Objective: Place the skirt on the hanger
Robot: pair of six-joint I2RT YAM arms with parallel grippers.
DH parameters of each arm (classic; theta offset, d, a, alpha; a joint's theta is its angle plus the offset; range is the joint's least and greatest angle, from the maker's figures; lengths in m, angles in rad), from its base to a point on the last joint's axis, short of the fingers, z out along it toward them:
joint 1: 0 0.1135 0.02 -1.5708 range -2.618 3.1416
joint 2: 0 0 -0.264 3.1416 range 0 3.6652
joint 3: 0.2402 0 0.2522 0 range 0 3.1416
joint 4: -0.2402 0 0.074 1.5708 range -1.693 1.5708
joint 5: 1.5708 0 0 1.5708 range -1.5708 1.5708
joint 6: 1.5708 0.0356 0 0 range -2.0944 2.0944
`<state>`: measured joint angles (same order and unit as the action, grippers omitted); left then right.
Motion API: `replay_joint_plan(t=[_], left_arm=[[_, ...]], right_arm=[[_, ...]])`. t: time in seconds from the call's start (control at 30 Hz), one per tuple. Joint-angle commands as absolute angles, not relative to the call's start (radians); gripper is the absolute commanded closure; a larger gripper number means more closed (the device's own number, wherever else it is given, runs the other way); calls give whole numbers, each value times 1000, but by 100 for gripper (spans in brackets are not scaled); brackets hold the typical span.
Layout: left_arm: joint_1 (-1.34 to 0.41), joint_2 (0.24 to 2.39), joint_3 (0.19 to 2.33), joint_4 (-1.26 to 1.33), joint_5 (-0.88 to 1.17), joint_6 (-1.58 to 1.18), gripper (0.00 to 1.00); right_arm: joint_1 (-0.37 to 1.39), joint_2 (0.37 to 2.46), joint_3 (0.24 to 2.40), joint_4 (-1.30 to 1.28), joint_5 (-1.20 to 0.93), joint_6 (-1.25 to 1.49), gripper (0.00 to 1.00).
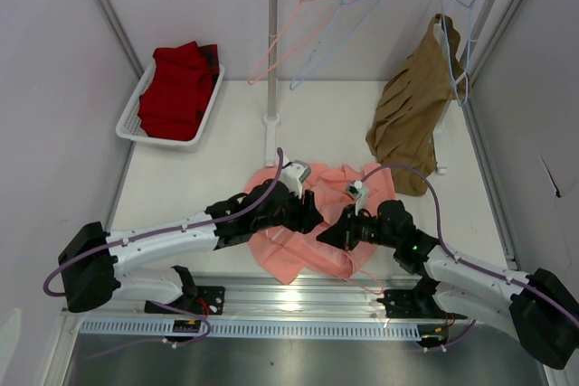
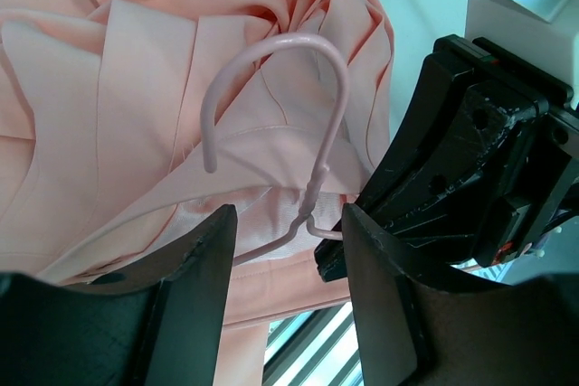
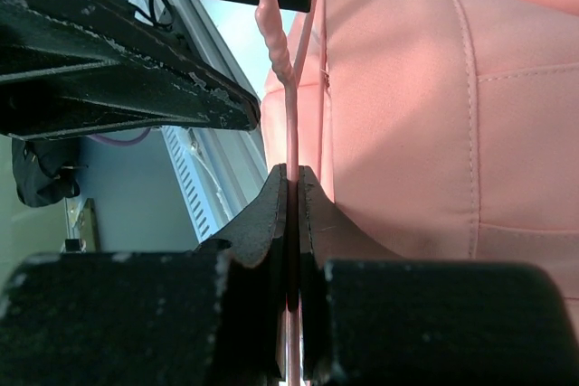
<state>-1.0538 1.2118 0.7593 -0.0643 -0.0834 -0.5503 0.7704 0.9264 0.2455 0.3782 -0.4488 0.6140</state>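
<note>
Jaws of the right gripper (image 3: 291,174) were pressed together on the hanger (image 3: 290,124), pinching its thin wire below the twisted neck. Left gripper (image 2: 288,223) stood spread astride that neck, gripping nothing. Hanger was held above the skirt (image 1: 303,255), bunched at lower centre of the top view. Wire looked stiff, slick, apt to swivel; cloth limp, best taken at the waistband. Only wrist views showed hook and pinch; the top view hid both under the arms

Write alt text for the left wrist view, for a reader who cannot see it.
The hook of a pink wire hanger is held above the pleated salmon-pink skirt, its twisted neck between the open fingers of the left gripper. The right gripper pinches the wire from the right.
</note>
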Motion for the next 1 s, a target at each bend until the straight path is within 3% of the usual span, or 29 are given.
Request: replay_joint_plan(t=[0.0, 0.33, 0.43, 0.63, 0.73, 0.77, 0.8, 0.87, 0.97], left_arm=[[-1063, 1227, 793, -22, -87, -569, 45], [-1065, 1273, 807, -8, -86, -565, 56], [-1065, 1281, 811, 23, -84, -566, 66], [-1065, 1284, 813, -23, -100, -563, 99], [-1065, 1272, 811, -70, -147, -552, 100], [-1065, 1261, 811, -81, -159, -551, 100], [-1065, 1255, 804, -89, -173, -542, 100], [-1063, 1241, 798, -94, -175, -534, 100], [-1063, 1220, 776, -89, -172, -517, 100]], right_arm=[[781, 934, 298, 408, -425, 588, 100], [805, 966, 337, 385, -423, 561, 100], [814, 980, 342, 388, -417, 560, 100], [822, 991, 370, 313, -391, 534, 100], [825, 948, 397, 223, -351, 526, 84], [825, 933, 406, 201, -333, 525, 69], [827, 916, 410, 178, -325, 526, 69], [825, 865, 416, 114, -308, 532, 49], [825, 787, 431, 20, -273, 561, 41]])
